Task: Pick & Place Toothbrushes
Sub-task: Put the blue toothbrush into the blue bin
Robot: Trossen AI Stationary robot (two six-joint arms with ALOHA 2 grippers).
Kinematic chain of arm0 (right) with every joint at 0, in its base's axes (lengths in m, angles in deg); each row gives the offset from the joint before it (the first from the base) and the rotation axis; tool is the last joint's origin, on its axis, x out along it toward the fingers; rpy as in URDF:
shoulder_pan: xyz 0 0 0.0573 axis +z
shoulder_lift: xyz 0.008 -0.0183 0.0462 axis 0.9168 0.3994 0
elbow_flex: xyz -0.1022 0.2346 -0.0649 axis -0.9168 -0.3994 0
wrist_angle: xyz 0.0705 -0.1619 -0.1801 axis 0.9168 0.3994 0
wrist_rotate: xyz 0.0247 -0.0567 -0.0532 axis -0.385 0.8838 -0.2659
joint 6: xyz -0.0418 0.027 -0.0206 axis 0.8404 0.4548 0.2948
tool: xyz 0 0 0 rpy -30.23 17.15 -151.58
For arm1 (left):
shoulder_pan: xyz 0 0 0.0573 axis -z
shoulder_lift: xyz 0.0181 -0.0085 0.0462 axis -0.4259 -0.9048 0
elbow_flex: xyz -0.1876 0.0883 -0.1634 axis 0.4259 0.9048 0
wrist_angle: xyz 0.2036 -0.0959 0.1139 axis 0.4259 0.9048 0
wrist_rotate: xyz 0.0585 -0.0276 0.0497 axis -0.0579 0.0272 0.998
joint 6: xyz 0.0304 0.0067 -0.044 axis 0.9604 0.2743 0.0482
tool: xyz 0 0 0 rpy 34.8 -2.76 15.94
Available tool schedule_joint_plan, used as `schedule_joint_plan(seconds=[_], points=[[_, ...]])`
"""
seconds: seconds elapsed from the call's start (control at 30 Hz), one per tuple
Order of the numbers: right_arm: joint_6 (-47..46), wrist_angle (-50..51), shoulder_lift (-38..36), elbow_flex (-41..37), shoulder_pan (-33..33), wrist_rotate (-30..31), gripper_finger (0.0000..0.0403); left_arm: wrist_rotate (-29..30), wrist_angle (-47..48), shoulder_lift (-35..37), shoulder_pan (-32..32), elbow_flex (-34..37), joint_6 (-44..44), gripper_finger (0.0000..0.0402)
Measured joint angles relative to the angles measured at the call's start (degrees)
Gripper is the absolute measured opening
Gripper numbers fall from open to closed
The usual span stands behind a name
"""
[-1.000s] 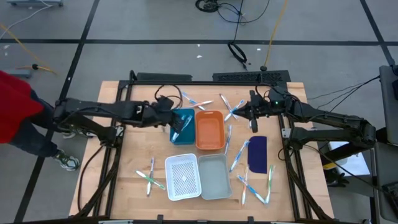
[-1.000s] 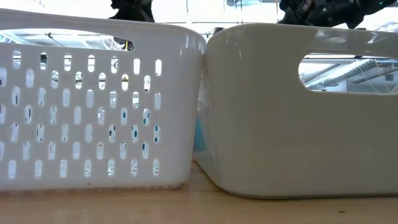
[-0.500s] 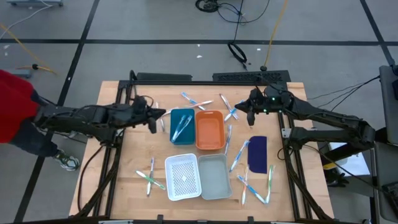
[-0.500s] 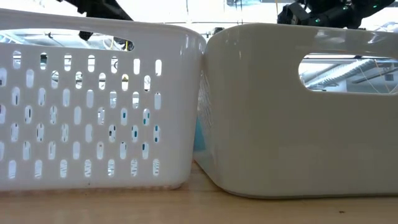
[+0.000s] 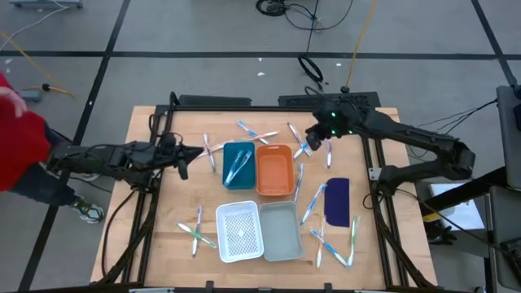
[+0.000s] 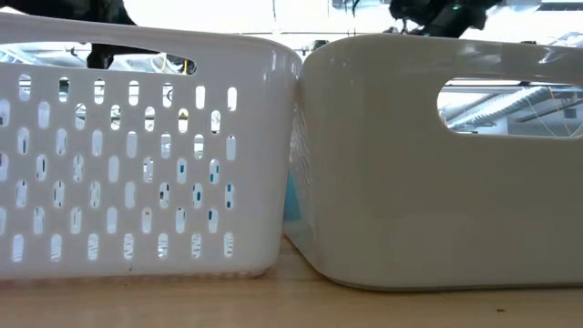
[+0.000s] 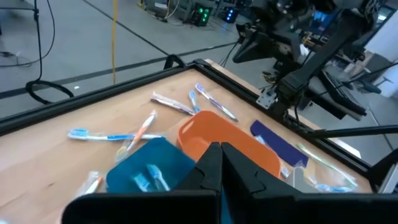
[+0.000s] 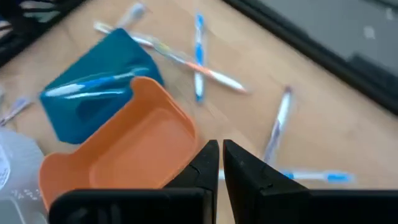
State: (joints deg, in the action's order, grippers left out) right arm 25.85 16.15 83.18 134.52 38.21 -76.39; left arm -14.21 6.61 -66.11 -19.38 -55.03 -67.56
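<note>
Slim whitish toothbrushes with blue, green, orange or pink accents lie scattered flat on the wooden table: a few at the far edge point(image 5: 252, 130), two crossed near the left gripper point(image 5: 208, 153), others at the near left point(image 5: 195, 230) and near right point(image 5: 350, 240). A couple of them lie inside the blue tray point(image 5: 238, 165). My left gripper point(image 5: 195, 152) hovers left of the blue tray, shut and empty. My right gripper point(image 5: 312, 137) hangs above the crossed toothbrushes point(image 5: 305, 145) beyond the orange tray point(image 5: 275, 171), also shut and empty.
A white perforated basket point(image 5: 240, 232) and a pale grey bin point(image 5: 281, 230) stand at the near middle and fill the low view. A dark blue flat oblong piece point(image 5: 337, 201) lies to the right. A black frame borders the table; a red sleeve shows at far left.
My left gripper has drawn back from above the blue tray toward the table's left edge, and toothbrushes now lie in that tray. My right gripper has shifted toward the table's far edge and a little left, over the crossed toothbrushes.
</note>
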Motion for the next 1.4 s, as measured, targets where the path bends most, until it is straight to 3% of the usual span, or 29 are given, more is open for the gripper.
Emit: schedule_joint_plan(seconds=[0.3,0.47,0.63,0.87,1.03,1.13,1.23,1.4], points=[[-8.58,10.49,7.32,4.89,-4.18,-0.7,0.002,-1.84,0.15,8.31,0.0,5.66,2.95,0.0004],[-10.45,11.57,8.47,4.94,-6.84,-6.29,0.0025,-1.8,1.33,10.77,0.0,5.91,5.51,0.0001],[-6.09,15.05,8.31,4.94,-8.37,-9.8,0.0064,-0.42,4.9,12.24,0.0,5.93,5.32,0.0006],[11.25,24.63,6.32,4.94,-5.62,-23.43,0.013,0.84,6.32,12.35,0.0,5.95,4.71,0.0008],[22.73,29.01,5.45,4.94,1.1,-24.08,0.014,1.66,6.6,12.35,0.0,5.95,4.52,0.0002],[24.64,30.34,5.51,4.94,5.88,-23.62,0.0136,1.66,6.62,12.34,0.0,5.95,4.25,0.0005],[18.95,30.64,5.53,4.91,10.11,-22.15,0.0128,1.64,6.62,12.32,0.0,5.95,4.16,0.0011],[-3.73,30.53,5.53,4.91,14.77,-21.53,0.0117,0.57,7.32,12.32,0.0,5.95,4.27,0.0006]])
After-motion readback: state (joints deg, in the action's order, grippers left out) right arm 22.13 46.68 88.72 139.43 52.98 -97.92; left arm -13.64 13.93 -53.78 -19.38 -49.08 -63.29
